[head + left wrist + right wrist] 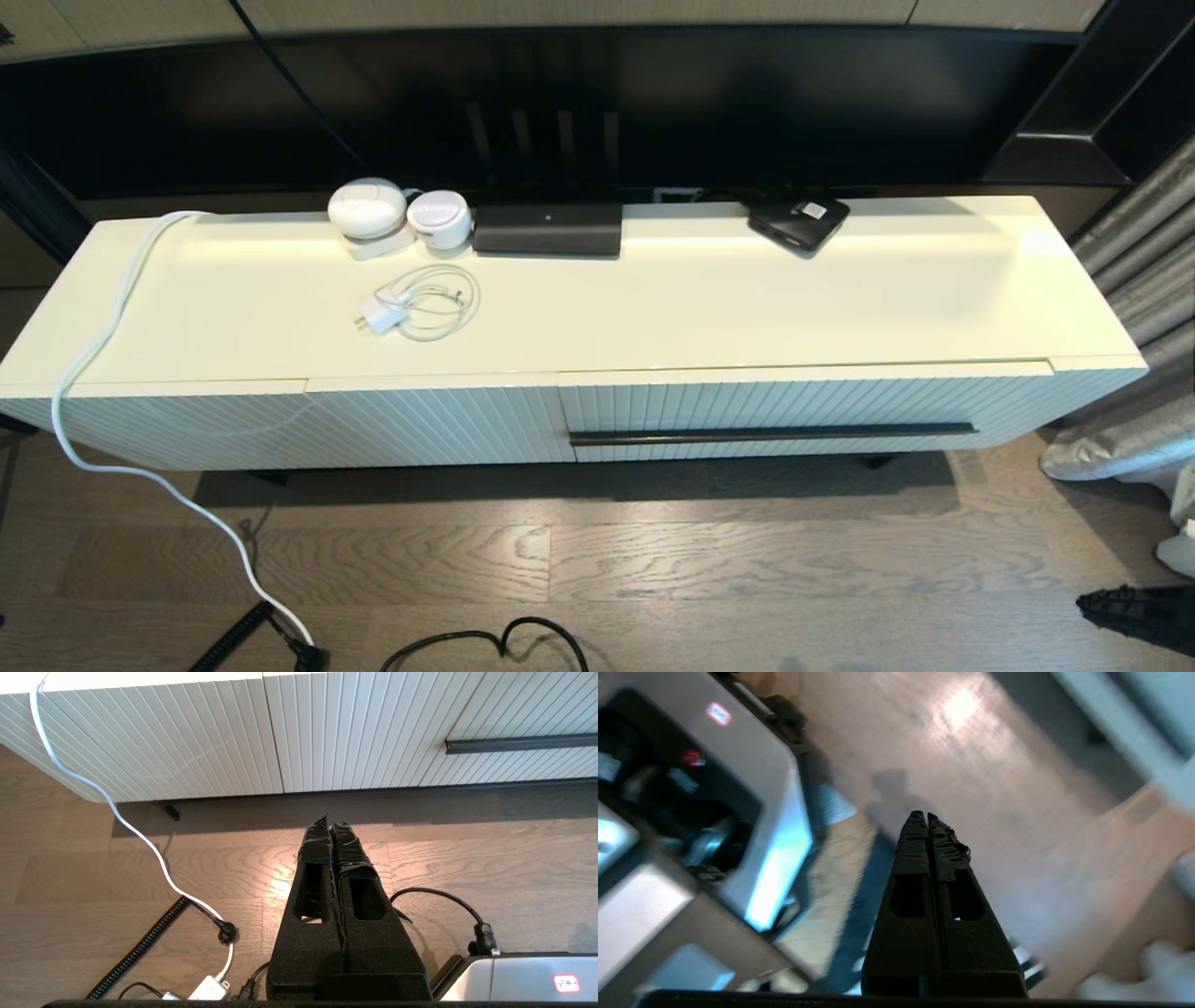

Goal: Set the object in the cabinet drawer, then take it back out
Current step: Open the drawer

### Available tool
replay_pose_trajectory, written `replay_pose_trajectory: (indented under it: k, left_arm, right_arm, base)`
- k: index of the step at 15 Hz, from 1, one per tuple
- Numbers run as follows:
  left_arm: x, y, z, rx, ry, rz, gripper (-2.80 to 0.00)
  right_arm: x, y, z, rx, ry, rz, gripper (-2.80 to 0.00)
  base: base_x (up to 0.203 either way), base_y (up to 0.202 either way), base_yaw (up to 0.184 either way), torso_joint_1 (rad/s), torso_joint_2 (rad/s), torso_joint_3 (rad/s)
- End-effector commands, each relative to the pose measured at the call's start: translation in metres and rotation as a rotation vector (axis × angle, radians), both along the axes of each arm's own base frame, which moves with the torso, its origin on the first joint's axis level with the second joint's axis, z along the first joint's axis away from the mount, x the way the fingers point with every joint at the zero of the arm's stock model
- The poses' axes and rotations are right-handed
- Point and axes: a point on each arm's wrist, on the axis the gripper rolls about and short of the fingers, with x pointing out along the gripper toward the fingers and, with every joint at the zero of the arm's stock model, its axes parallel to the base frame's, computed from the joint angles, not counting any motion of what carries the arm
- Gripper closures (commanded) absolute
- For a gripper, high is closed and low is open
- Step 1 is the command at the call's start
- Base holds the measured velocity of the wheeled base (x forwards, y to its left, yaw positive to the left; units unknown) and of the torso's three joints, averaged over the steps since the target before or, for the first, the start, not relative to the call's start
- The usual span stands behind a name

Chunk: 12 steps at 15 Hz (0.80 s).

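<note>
Step in hand: by my judgement the very start; the cabinet drawer (803,411) is shut flush and nothing is in my grasp.
Left gripper (331,826): my fingers are pressed together on nothing, hanging low over the wood floor (467,858) in front of the ribbed cabinet front, well apart from the bar handle (521,744).
Right gripper (927,819): fingers likewise clenched and empty, pointed at the floor beside my own base (738,812).
Umbrella: I cannot find it. On the cabinet top (747,299) I see only a white charger with coiled cable (415,308), a long white cable, two white round devices, and flat black boxes.
Next move: probably to reach the bar handle (773,434), part my fingers around it, and pull the drawer straight out.
</note>
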Motion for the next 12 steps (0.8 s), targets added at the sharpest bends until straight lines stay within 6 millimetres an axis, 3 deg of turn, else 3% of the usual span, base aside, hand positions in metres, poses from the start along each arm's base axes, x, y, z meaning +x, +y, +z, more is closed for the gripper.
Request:
replay_pose_trajectory:
  k: [1, 6, 9, 12]
  left_arm:
    - [0.000, 0.000, 0.000, 0.000, 0.003, -0.002, 0.00]
    - [0.000, 0.000, 0.000, 0.000, 0.003, 0.001, 0.00]
    - [0.000, 0.000, 0.000, 0.000, 0.003, -0.001, 0.00]
    - [0.000, 0.000, 0.000, 0.000, 0.003, 0.001, 0.00]
  right_arm:
    - [0.023, 0.005, -0.006, -0.069, -0.052, 0.097, 0.00]
    - [0.050, 0.011, -0.004, -0.312, -0.261, 0.263, 0.00]
    - [0.048, 0.012, -0.019, -0.452, -0.287, 0.380, 0.00]
    - [0.051, 0.026, -0.029, -0.470, -0.288, 0.489, 0.00]
  base:
    - [0.000, 0.000, 0.000, 0.000, 0.00, 0.000]
    - [0.000, 0.000, 0.000, 0.000, 0.00, 0.000]
    - [0.000, 0.000, 0.000, 0.000, 0.00, 0.000]
    - [0.000, 0.000, 0.000, 0.000, 0.00, 0.000]
